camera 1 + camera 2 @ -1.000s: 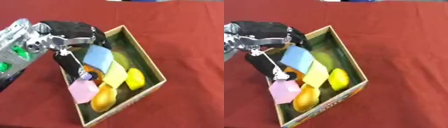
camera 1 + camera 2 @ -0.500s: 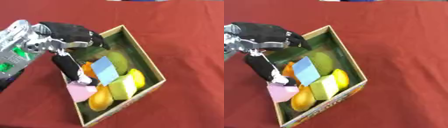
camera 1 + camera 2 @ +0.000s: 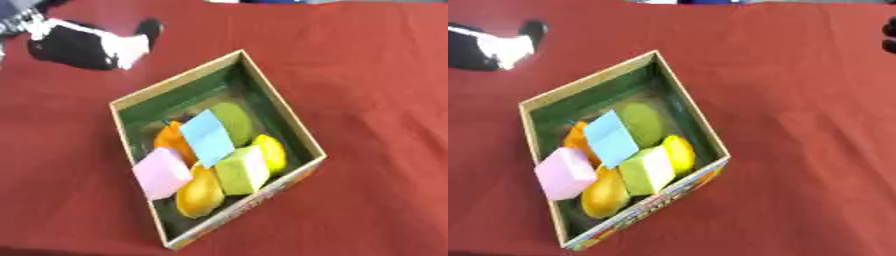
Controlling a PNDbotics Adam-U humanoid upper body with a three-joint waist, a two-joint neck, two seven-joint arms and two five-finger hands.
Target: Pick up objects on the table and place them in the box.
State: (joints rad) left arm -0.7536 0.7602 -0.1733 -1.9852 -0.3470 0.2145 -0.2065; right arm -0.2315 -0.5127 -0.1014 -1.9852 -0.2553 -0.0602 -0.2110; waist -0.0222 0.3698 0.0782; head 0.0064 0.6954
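The cardboard box (image 3: 175, 80) with a green inside lies askew on the red cloth. In it a light blue block (image 3: 207, 136) leans on a green round fruit (image 3: 232, 116). A pink block (image 3: 161, 172) rests against the left wall, next to a light green block (image 3: 241, 170), a yellow fruit (image 3: 271, 152) and two orange fruits (image 3: 199, 195). My left hand (image 3: 83, 44) hovers blurred over the cloth up and left of the box, open and holding nothing. A dark bit of my right hand (image 3: 890, 36) shows at the right edge.
Red cloth (image 3: 376, 90) covers the table all round the box, with no loose objects on it in view. The box's printed front wall (image 3: 658, 200) faces the lower edge.
My left hand has pulled out of the box toward the upper left. The blue and light green blocks have settled lower among the fruit. The camera has also shifted.
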